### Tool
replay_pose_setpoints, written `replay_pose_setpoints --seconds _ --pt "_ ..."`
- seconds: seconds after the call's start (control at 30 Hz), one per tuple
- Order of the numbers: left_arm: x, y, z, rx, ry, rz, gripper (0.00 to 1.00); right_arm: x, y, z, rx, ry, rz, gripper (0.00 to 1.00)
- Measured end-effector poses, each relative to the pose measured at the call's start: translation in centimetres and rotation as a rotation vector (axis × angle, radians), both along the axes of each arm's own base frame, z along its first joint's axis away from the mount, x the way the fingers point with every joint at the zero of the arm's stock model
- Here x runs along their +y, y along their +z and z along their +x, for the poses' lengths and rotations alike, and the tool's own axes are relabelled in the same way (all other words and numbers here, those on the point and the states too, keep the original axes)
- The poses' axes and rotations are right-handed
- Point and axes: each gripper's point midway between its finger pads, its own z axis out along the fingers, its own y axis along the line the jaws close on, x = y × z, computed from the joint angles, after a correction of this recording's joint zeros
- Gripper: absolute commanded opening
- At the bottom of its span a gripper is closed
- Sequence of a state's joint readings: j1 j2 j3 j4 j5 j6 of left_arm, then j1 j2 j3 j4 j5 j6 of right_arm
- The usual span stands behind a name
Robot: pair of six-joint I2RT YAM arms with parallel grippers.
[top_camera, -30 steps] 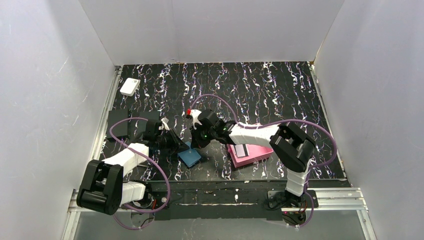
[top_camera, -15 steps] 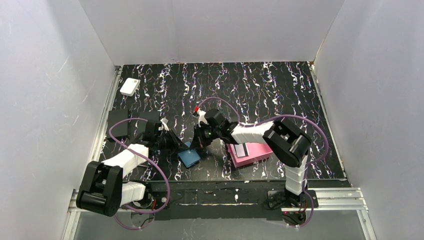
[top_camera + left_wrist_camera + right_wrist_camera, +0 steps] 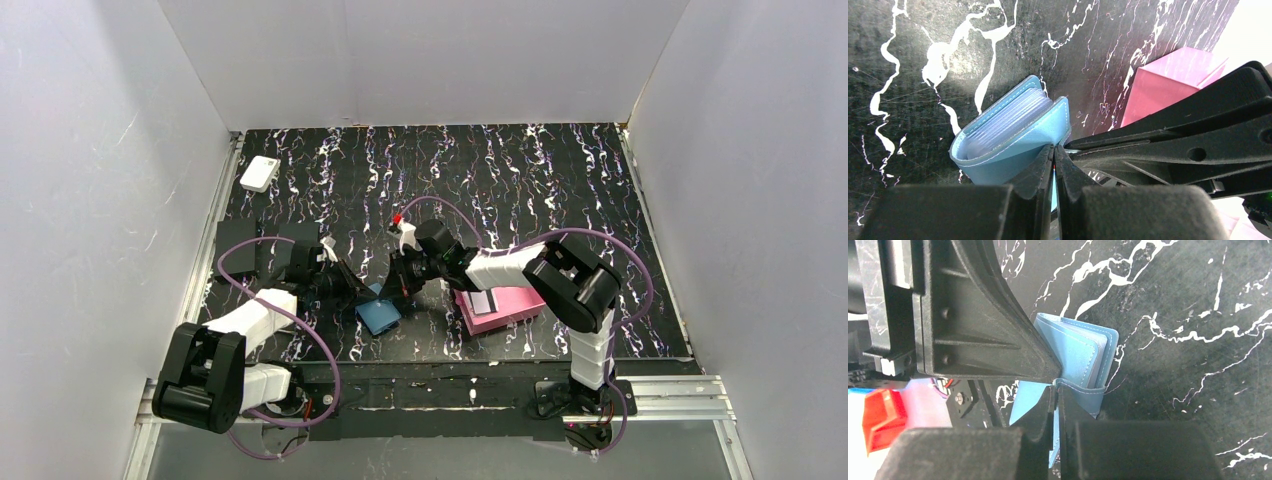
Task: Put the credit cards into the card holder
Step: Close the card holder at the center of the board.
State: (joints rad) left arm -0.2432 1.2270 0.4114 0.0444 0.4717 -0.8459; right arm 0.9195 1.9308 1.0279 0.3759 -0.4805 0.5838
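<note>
The table point(image 3: 520, 180) is bounded by white walls on three sides; open room is left across its far half and right side. One pink tray point(image 3: 512, 312) is set near the front edge, with one credit card point(image 3: 484, 302) lying on it. One card holder point(image 3: 1013, 135), half-folded, is placed just left of the tray. Its cover is pinched by the left gripper point(image 3: 1054, 152) and the right gripper point(image 3: 1056, 390), both clamped nearly flat.

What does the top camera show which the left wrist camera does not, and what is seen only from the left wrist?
Only the top view: a white box at the far left, and a striped card in the pink tray. Only the left wrist view: the clear pockets inside the blue wallet, and the left pincer shut on its cover. Both show the wallet and tray.
</note>
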Motion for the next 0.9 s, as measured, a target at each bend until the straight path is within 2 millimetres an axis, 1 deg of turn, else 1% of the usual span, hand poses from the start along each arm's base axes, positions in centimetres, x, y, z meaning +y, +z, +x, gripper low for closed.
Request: replay_pose_setpoints --seconds 0.13,0.17,0.23,0.3,0.37,0.4,0.47,0.53,0.57,0.6,0.63,0.67,0.7,0.77,0.8,0.9 --pt "0.0 -0.1 0.0 0.0 0.004 -0.003 0.03 0.0 0.1 -0.1 -0.07 0.04 0.009 0.08" --pt "0.0 -0.1 0.0 0.001 0.005 -0.004 0.03 0.0 0.1 -0.1 -0.092 0.05 0.008 0.12" --pt "0.0 -0.1 0.0 0.002 0.006 -0.006 0.03 0.0 0.1 -0.2 -0.137 0.066 0.004 0.23" --pt "0.0 -0.1 0.0 0.001 0.009 -0.008 0.03 0.1 0.1 -0.4 -0.161 0.078 -0.002 0.27" --pt "0.0 0.0 0.0 0.0 0.009 -0.009 0.03 0.2 0.2 -0.6 -0.165 0.085 -0.001 0.36" --pt "0.0 0.0 0.0 0.0 0.009 -0.009 0.03 0.2 0.3 -0.6 -0.156 0.082 0.001 0.39" --pt "0.0 0.0 0.0 -0.002 0.009 -0.008 0.03 0.4 0.6 -0.9 -0.116 0.068 0.012 0.4" --pt "0.0 0.0 0.0 -0.002 0.01 -0.007 0.03 0.5 0.8 -1.0 -0.076 0.049 0.018 0.39" --pt "0.0 0.0 0.0 -0.002 0.01 -0.007 0.03 0.5 0.9 -1.1 -0.059 0.04 0.018 0.36" --pt "0.0 0.0 0.0 -0.002 0.01 -0.007 0.03 0.6 0.9 -1.1 -0.046 0.031 0.017 0.31" --pt "0.0 0.0 0.0 -0.002 0.01 -0.007 0.03 0.5 0.9 -1.0 -0.035 0.022 0.016 0.21" --pt "0.0 0.0 0.0 -0.002 0.01 -0.008 0.02 0.5 0.8 -1.1 -0.022 0.017 0.014 0.16" --pt "0.1 0.0 0.0 -0.002 0.01 -0.007 0.02 0.4 0.7 -1.2 -0.009 0.016 0.012 0.17" --pt "0.1 0.0 0.0 -0.003 0.011 -0.006 0.02 0.3 0.3 -1.9 0.021 0.021 0.002 0.32" --pt "0.1 0.0 0.0 -0.002 0.011 -0.006 0.02 0.2 0.0 -2.2 0.032 0.025 -0.008 0.37" --pt "0.1 0.0 -0.1 -0.006 0.012 -0.003 0.02 0.3 0.4 -2.6 0.008 0.041 -0.007 0.45"
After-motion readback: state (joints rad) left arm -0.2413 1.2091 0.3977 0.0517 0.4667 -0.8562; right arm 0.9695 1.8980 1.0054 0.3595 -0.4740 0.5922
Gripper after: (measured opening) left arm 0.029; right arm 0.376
